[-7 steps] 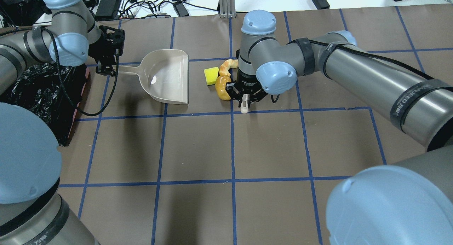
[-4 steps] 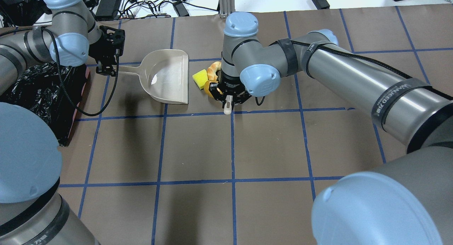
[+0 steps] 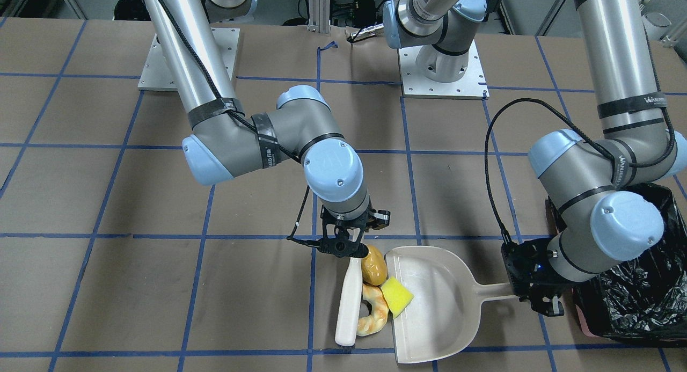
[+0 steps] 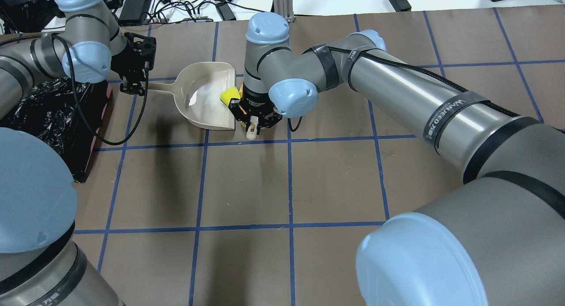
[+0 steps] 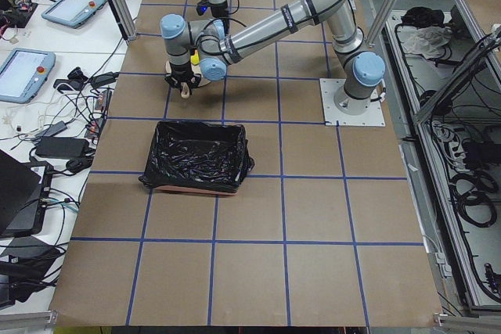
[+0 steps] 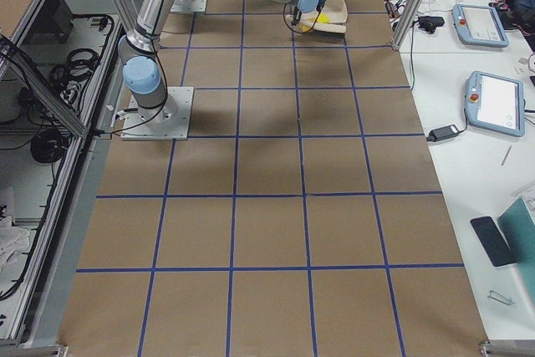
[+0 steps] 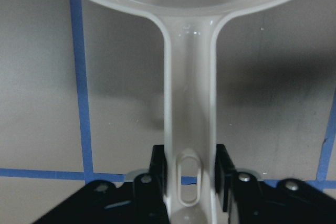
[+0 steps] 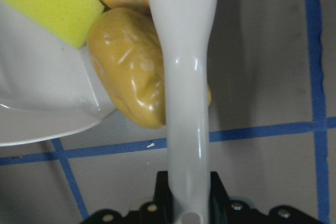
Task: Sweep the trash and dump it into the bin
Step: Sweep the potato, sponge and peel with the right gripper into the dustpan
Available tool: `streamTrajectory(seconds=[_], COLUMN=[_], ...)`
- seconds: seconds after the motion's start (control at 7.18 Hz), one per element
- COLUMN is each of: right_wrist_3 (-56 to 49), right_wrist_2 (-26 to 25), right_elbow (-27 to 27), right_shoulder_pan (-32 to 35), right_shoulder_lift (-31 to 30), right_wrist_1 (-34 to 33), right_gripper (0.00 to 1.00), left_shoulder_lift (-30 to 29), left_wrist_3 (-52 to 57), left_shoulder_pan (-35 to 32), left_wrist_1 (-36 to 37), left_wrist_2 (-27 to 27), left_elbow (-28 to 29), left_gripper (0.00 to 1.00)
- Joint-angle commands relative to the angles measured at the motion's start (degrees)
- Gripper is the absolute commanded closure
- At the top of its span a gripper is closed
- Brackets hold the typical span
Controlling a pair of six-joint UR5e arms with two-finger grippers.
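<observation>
Right hand (image 3: 343,246) grips brush (image 3: 348,302); trash (image 3: 374,265) at lip of dustpan (image 3: 445,318), sponge (image 3: 397,297) partly in; left hand (image 7: 190,171) grips its handle; dumping into bin (image 3: 638,302) undone.

Silver tubes (image 3: 617,50), pale-blue joint caps (image 3: 333,170), black bands (image 3: 630,106) and cables (image 3: 491,162) form each arm (image 3: 172,44); left pincer (image 7: 190,169) and right pincer (image 8: 188,195) are black.

Yellow sponge wedge (image 3: 397,297) sits flat, half over the dustpan (image 3: 440,307) lip. Glossy golden potato lump (image 3: 374,264) and curved tan croissant piece (image 3: 374,313) are bunched against it at the mouth. Black-bagged bin (image 3: 638,297) stands open, far left in the overhead view.
</observation>
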Motion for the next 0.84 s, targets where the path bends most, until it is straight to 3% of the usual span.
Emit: streamTrajectory(seconds=[0.0,0.14,0.7], right_wrist_3=[3.5,4.9,9.8], right_wrist_2=[0.6,3.5,7.1], right_elbow=[-3.0,-4.5,-9.7], right_shoulder_pan=[2.3,3.2,5.4], right_shoulder_lift=[1.9,2.7,5.6], right_wrist_1=[-0.1,-0.2,-2.2], right_gripper=[1.00,1.00,1.00], left_shoulder_lift=[0.0,0.0,0.0], left_wrist_3=[0.0,0.0,0.1], left_shoulder_pan=[0.0,0.0,0.0], left_wrist_1=[0.0,0.0,0.0], left_wrist_2=[0.0,0.0,-0.1], left_elbow=[0.0,0.0,0.0], left_gripper=[0.66,0.66,0.66])
